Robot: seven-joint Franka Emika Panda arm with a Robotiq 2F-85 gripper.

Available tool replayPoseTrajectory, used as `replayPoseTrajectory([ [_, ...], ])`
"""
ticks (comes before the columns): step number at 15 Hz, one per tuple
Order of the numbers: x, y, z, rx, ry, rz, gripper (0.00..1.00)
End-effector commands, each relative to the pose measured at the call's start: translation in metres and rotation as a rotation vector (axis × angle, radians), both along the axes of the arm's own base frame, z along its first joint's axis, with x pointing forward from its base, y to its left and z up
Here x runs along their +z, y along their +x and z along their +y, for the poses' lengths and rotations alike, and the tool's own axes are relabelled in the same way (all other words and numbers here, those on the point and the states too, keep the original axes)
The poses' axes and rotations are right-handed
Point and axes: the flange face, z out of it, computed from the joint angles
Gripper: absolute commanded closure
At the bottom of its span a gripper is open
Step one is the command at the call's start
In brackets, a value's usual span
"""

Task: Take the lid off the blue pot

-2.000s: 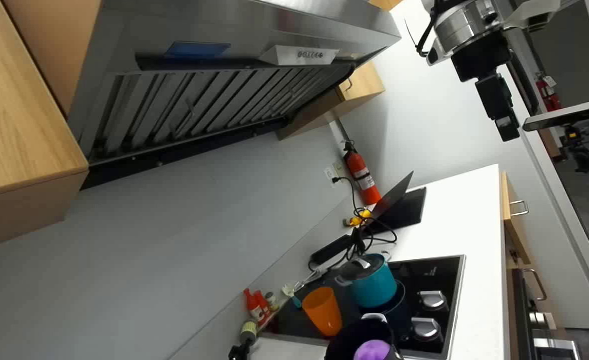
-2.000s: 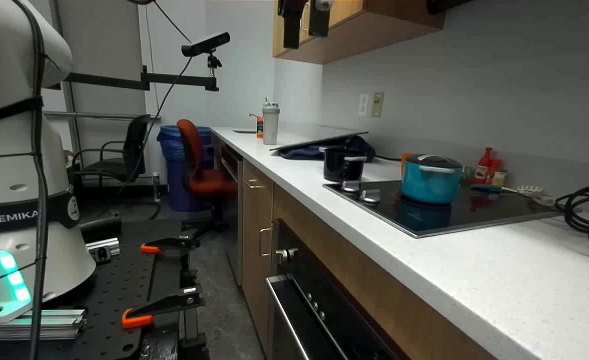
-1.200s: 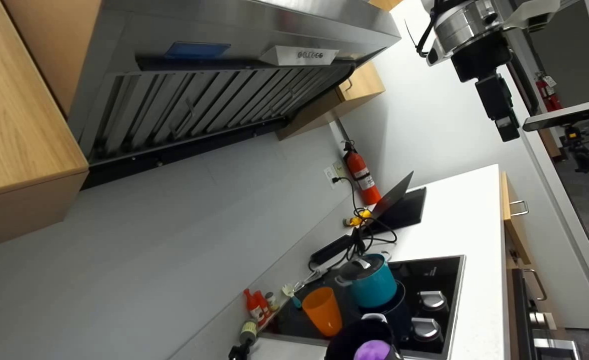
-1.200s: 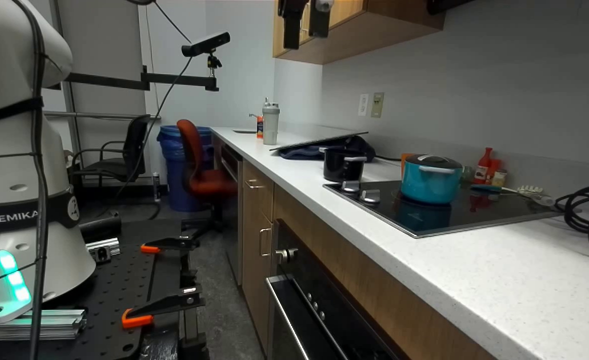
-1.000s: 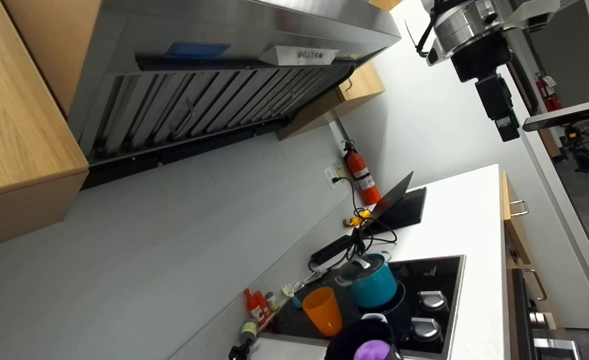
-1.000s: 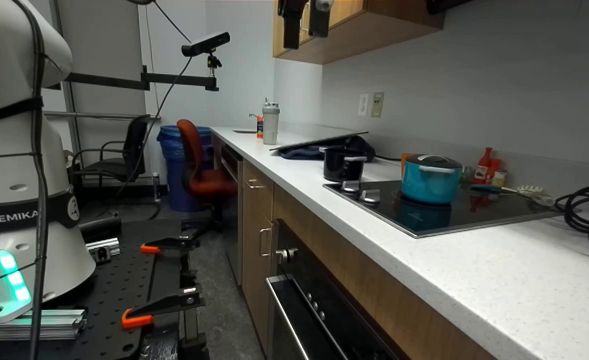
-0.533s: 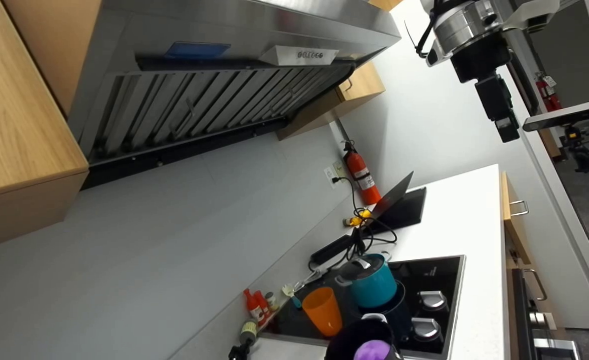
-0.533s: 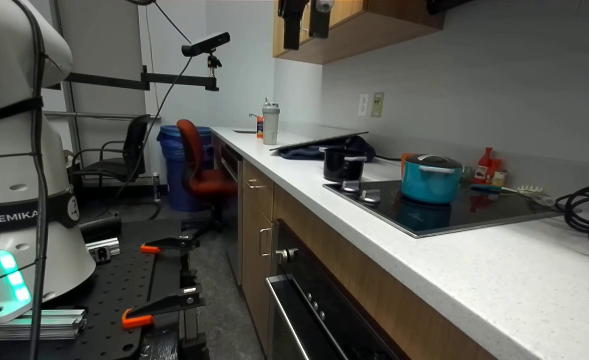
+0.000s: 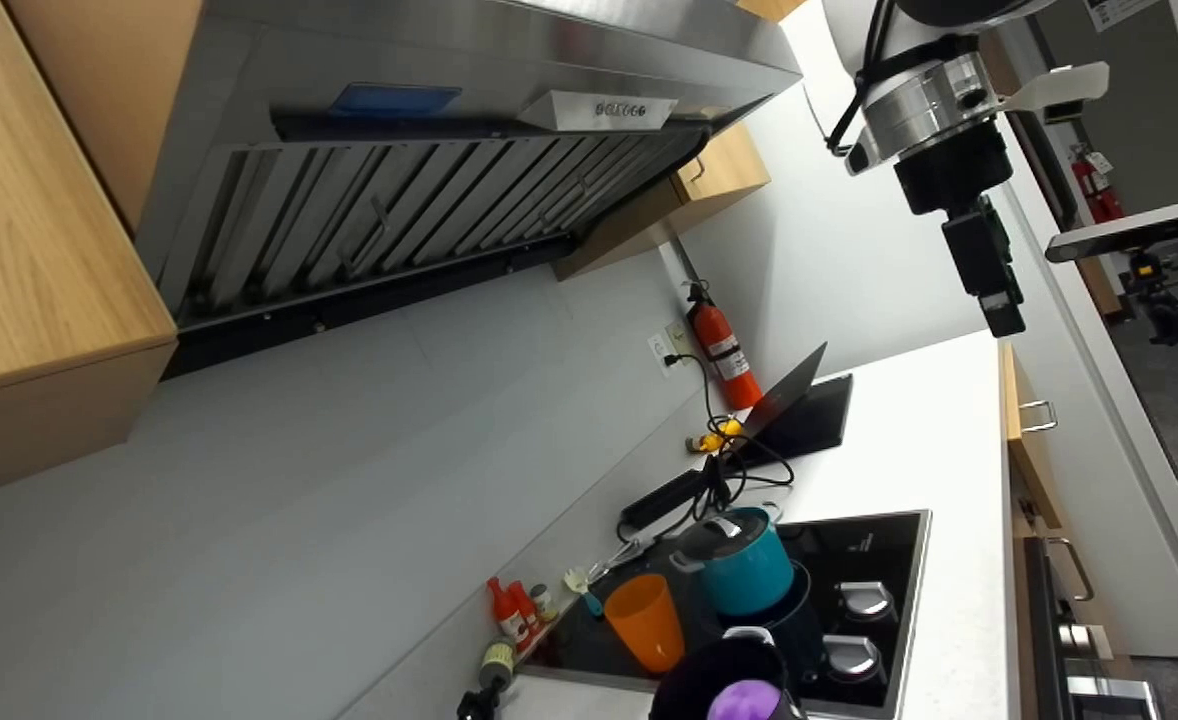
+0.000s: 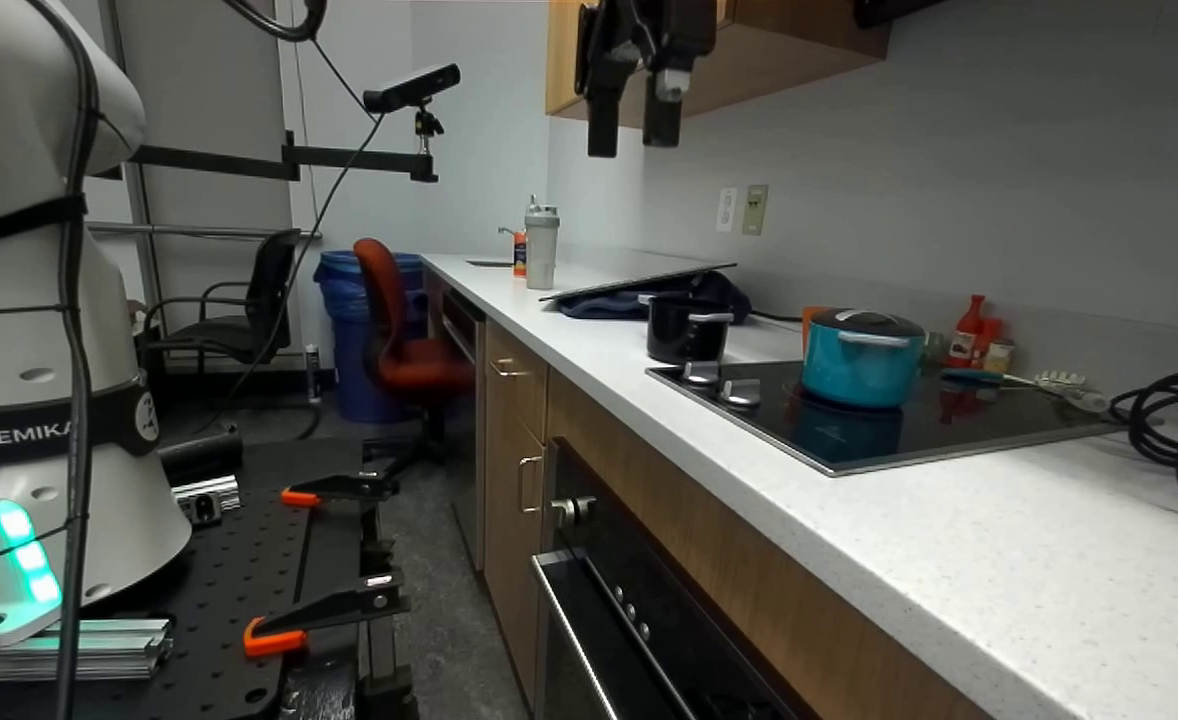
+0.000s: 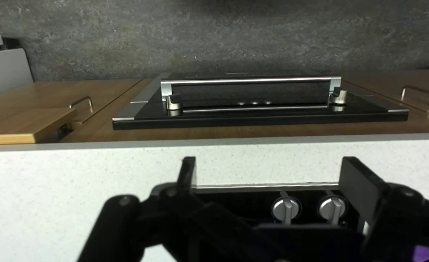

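"Teal catches your eye: the blue pot stands upright on the cooktop, between its knobs and the wall-side edge of the worktop. In both exterior views you have the dark lid seated on it."

"And where is your gripper from there?"

"It hangs well above that lid and well apart from it, off toward the front edge of the worktop. You can check that in both exterior views."

"Can you tie it to a corner?"

"In an exterior view you see it in line with the front corner of the worktop, at the end with the red fire extinguisher. How far apart the two are in depth, you cannot tell."

"How are your jaws set, then?"

"Spread. In the wrist view you have a wide gap between the fingers, where you see the knobs, and the front edge of the worktop runs across beyond their tips."

"What stands close to your pot?"

"You have an orange vessel near it on the wall side, partly hidden behind it in an exterior view. Just beside the cooktop, on the worktop, you find a black pot."
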Motion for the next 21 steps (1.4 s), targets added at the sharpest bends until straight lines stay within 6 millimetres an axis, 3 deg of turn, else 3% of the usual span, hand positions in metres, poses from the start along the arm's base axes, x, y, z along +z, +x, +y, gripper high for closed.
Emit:
replayPoseTrajectory([
  [1, -0.017, 0.019, 0.011, -0.012, 0.009, -0.068, 0.0],
  [11, -0.034, 0.072, 0.062, -0.033, 0.019, -0.233, 0.0],
  [12, -0.034, 0.061, 0.053, -0.015, 0.002, -0.209, 0.0],
  [21, -0.037, 0.069, 0.059, -0.012, -0.002, -0.217, 0.0],
])
